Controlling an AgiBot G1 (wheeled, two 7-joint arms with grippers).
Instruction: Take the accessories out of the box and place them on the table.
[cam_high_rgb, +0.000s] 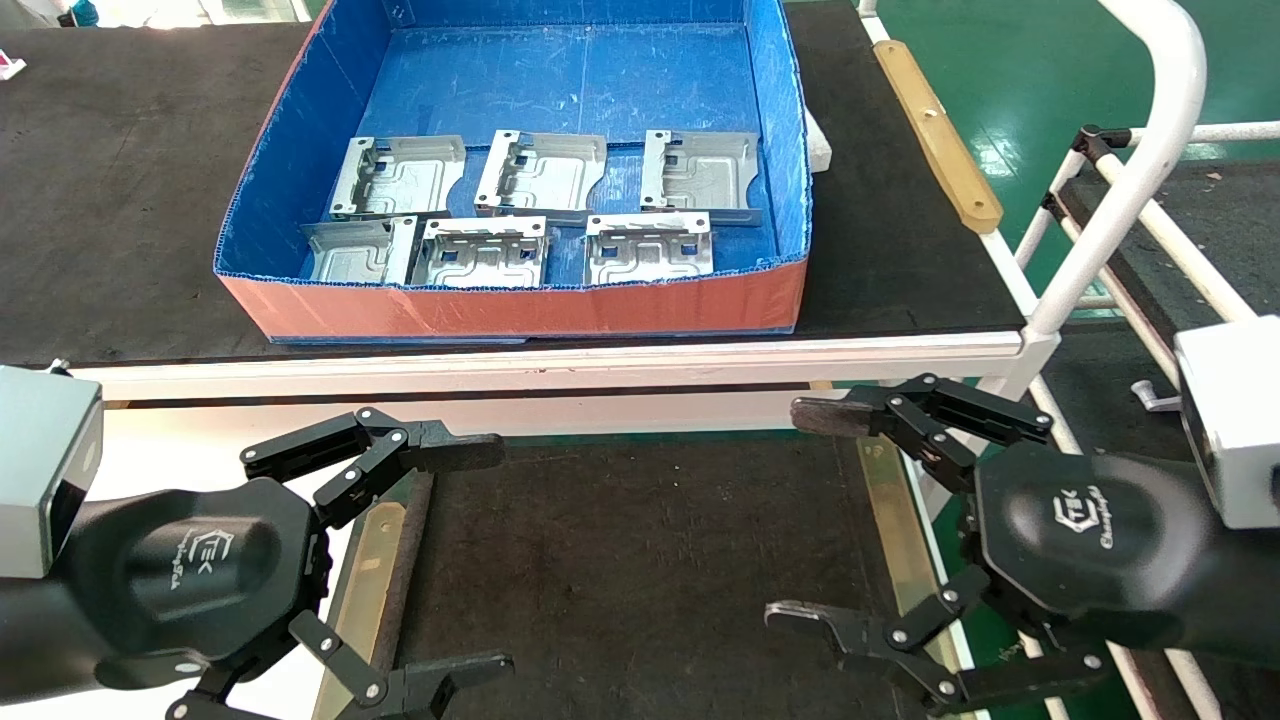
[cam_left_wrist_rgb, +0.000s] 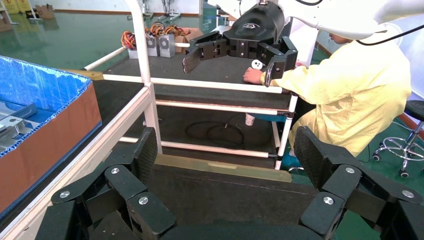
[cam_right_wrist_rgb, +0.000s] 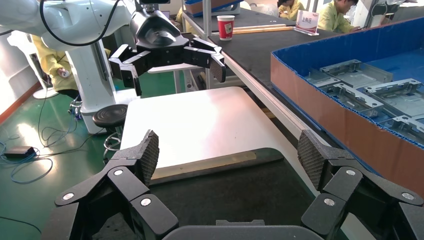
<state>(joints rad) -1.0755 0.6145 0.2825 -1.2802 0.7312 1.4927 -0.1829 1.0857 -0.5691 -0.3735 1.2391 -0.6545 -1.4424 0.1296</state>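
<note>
Fingers spread on left gripper (cam_high_rgb: 495, 560) and right gripper (cam_high_rgb: 800, 515), flanking table (cam_high_rgb: 640, 560) mat

Your left gripper (cam_left_wrist_rgb: 225, 165) hangs spread wide, its ribbed black fingers (cam_left_wrist_rgb: 146, 150) well apart over the dark mat (cam_left_wrist_rgb: 220, 192) of the table (cam_left_wrist_rgb: 65, 172), nothing between them. A brass-coloured strip (cam_left_wrist_rgb: 220, 167) runs along the mat's far edge. Off to one side you see the box (cam_left_wrist_rgb: 50, 130), its orange-red wall facing you and blue inside above it, with the accessories (cam_left_wrist_rgb: 15, 125) just showing as silver metal within. Straight across, your right gripper (cam_left_wrist_rgb: 227, 62) hovers in the air, jaws apart and empty. Beyond it a person in a yellow coat (cam_left_wrist_rgb: 350, 85) rests a hand on a black-topped bench (cam_left_wrist_rgb: 215, 70) with white rails.
</note>
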